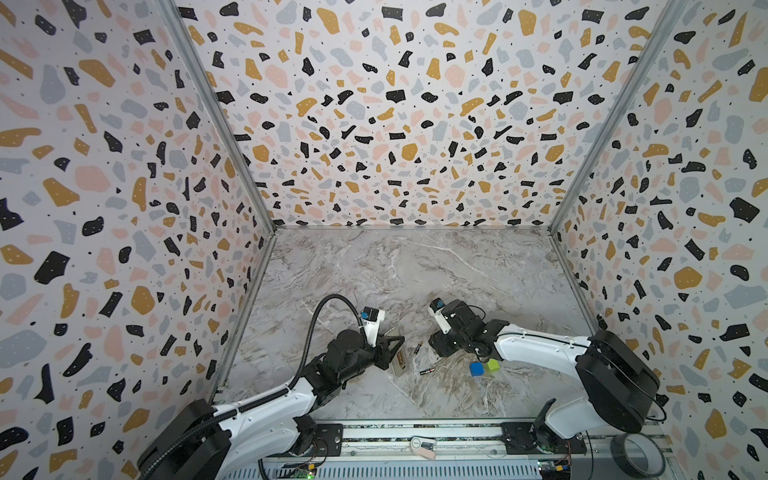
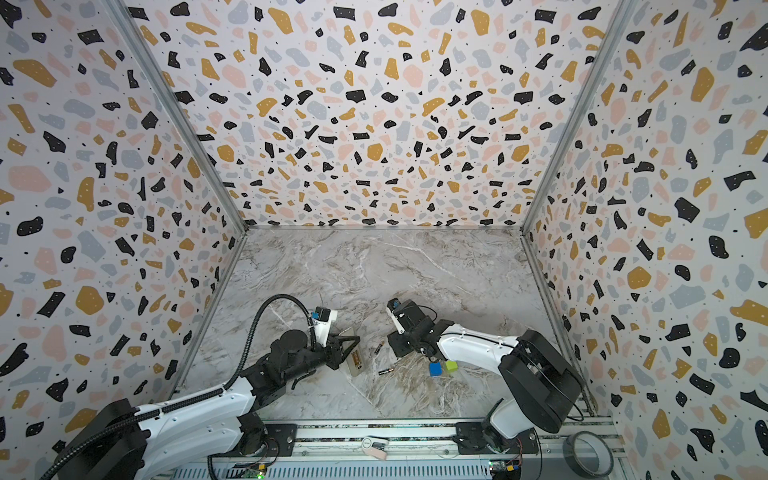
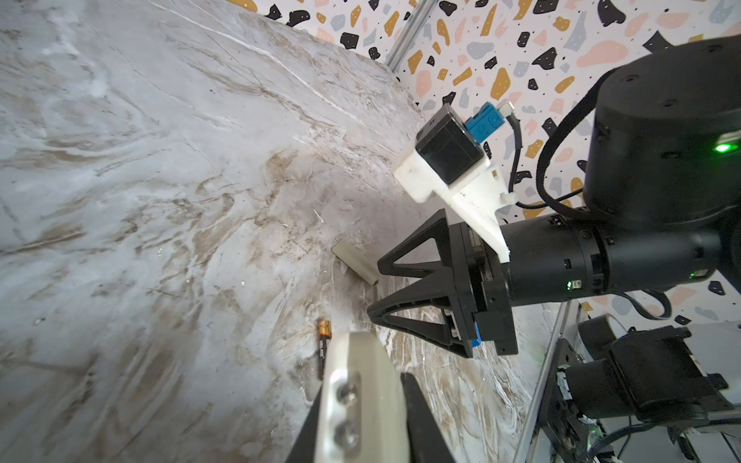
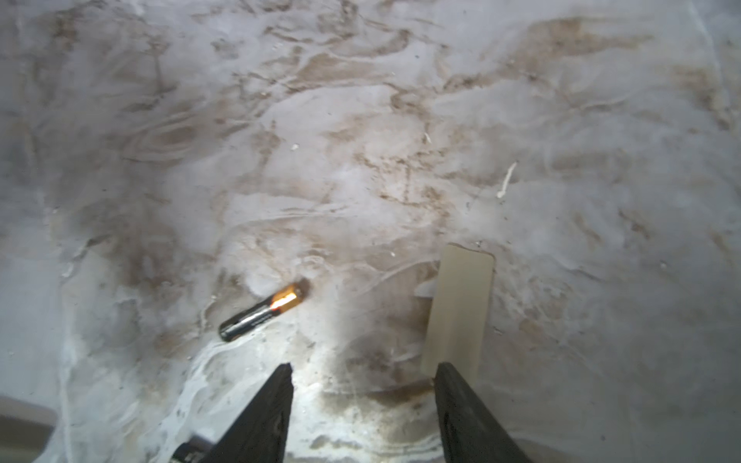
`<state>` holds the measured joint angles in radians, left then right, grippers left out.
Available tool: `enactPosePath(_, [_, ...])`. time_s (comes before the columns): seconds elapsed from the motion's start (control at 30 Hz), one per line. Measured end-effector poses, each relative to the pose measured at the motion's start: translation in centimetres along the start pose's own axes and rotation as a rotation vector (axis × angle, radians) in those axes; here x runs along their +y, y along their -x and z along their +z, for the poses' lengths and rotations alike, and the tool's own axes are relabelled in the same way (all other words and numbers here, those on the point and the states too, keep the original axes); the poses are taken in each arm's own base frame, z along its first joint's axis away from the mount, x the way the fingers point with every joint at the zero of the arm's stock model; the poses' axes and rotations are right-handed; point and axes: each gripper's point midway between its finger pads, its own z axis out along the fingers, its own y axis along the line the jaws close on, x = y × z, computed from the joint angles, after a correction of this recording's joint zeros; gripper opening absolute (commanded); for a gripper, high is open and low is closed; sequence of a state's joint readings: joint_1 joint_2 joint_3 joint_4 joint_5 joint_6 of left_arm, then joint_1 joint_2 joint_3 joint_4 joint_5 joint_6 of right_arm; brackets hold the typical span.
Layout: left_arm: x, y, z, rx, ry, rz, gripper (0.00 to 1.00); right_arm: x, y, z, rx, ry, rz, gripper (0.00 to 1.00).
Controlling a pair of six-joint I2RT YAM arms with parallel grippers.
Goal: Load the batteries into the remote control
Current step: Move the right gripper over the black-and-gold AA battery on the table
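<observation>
The left gripper (image 3: 363, 389) has its jaws clamped on the remote control (image 3: 361, 352). Beside it, a battery (image 4: 264, 310) lies just ahead of the right gripper (image 4: 363, 368), jaws parted; long axis diagonal, copper end apparently pointing away.

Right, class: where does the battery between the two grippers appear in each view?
Top view: battery low centre, right of the remote.
Top view: battery, same place.
Left wrist: battery beside the held remote.
Right wrist: battery ahead of the open jaws.
Landmark: the right gripper, in all four.
</observation>
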<state>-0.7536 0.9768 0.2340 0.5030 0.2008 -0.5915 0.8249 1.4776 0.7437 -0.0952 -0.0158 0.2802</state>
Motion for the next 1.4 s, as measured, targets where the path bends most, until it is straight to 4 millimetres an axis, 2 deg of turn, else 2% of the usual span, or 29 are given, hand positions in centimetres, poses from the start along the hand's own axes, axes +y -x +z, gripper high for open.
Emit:
enactPosePath(0.23, [-0.8, 0.0, -0.7, -0.009, -0.042, -0.002, 0.0, 2.2, 0.7, 0.0, -0.033, 0.066, -0.006, 0.48])
enactPosePath(0.57, [0.0, 0.3, -1.5, -0.04, 0.004, -0.017, 0.0, 3.5, -0.4, 2.3, 0.005, 0.116, 0.007, 0.39])
enactPosePath(0.77, [0.8, -0.4, -1.8, -0.043, 0.033, -0.027, 0.0, 3.6, -1.0, 3.3, 0.027, 0.118, 0.017, 0.39])
enactPosePath(0.93, [1.5, -1.3, -1.9, -0.028, 0.047, -0.038, 0.0, 3.7, -0.6, 3.8, 0.022, 0.118, 0.03, 0.43])
enactPosePath(1.4, [2.0, -1.0, -2.0, -0.047, 0.071, -0.044, 0.0, 4.1, 0.3, 4.4, 0.006, 0.128, 0.05, 0.47])
